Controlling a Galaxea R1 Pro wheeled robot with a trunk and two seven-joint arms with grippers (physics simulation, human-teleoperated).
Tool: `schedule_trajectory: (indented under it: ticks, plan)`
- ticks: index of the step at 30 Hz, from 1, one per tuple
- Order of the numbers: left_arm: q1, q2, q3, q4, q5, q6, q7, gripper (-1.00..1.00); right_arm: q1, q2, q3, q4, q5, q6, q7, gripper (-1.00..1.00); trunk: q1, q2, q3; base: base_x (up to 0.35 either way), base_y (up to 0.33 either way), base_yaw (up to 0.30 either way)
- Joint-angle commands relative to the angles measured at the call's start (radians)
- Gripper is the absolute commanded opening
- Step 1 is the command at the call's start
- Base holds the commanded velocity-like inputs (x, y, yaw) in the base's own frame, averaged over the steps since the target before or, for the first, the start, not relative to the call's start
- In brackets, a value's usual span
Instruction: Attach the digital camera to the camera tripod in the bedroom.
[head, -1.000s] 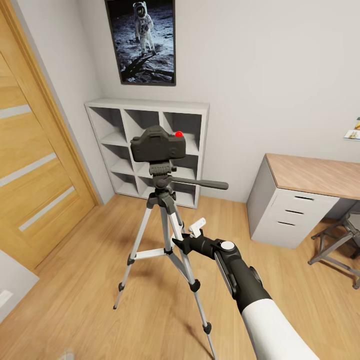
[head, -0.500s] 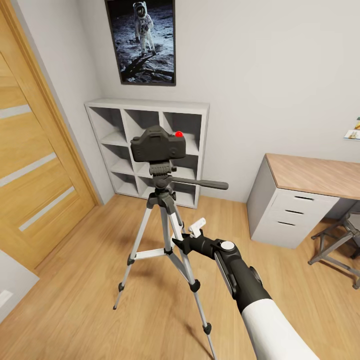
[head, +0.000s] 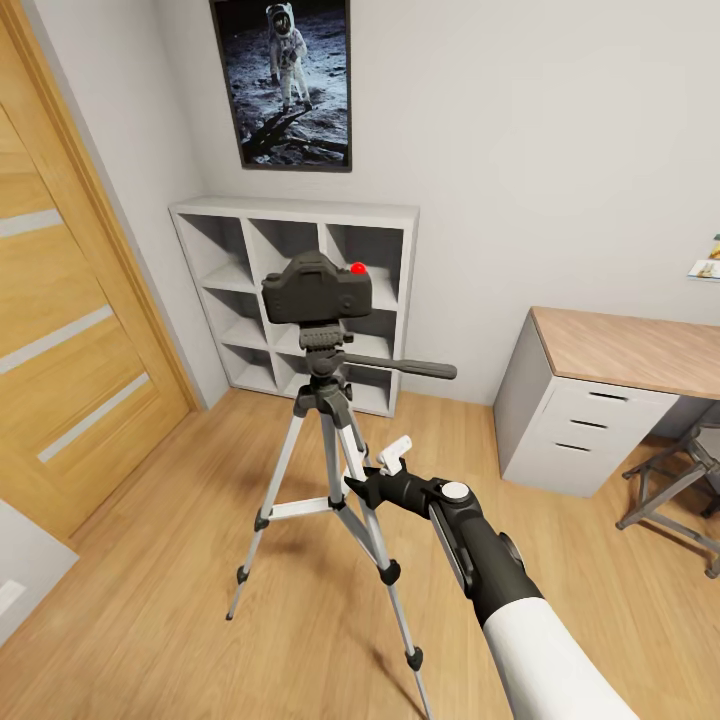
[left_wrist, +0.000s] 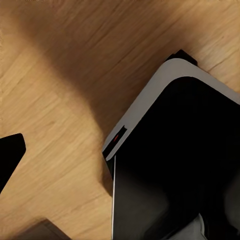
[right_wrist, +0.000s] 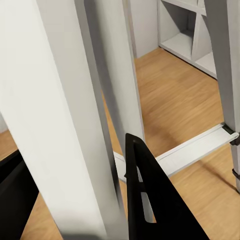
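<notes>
Your right gripper (head: 385, 478) is sitting against the camera tripod (head: 330, 470) legs, fingers spread, one tripod leg running between them in the wrist cam. Left gripper: can't tell its state, wrist cam is giving you just floor (left_wrist: 55, 100) and robot base. Digital camera (head: 316, 291) is sitting on the tripod head, upright, long axis across the head view, pan handle pointing twd desk (head: 620, 350). Shelf (head: 300, 300) close behind, open floor in front.

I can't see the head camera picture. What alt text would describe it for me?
A black camera with a red dot sits on top of a silver tripod on a wood floor, before a white cube shelf and an astronaut poster. The robot's right end effector is at a tripod leg, fingers open. A wooden door is left, a desk right.
</notes>
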Motion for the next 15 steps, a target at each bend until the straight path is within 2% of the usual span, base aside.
schedule_trajectory:
  ticks: [1,12,15]
  plan:
    - [0.0,0.0,-0.006,0.0,0.007,0.0,0.0,1.0,0.0,0.0,0.0,-0.001,0.014,0.006,0.005,1.0,0.001,-0.002,-0.002,0.0,0.0,0.0]
    - [0.0,-0.005,-0.006,0.0,0.006,-0.002,0.0,1.0,0.0,0.0,0.0,-0.001,0.013,0.01,0.006,1.0,0.001,-0.002,-0.002,-0.003,0.0,0.0]
    - [0.0,-0.006,-0.006,0.0,0.005,-0.002,0.001,1.0,-0.001,0.0,0.0,-0.001,0.012,0.01,0.006,1.0,0.001,-0.002,-0.002,-0.144,0.0,0.0]
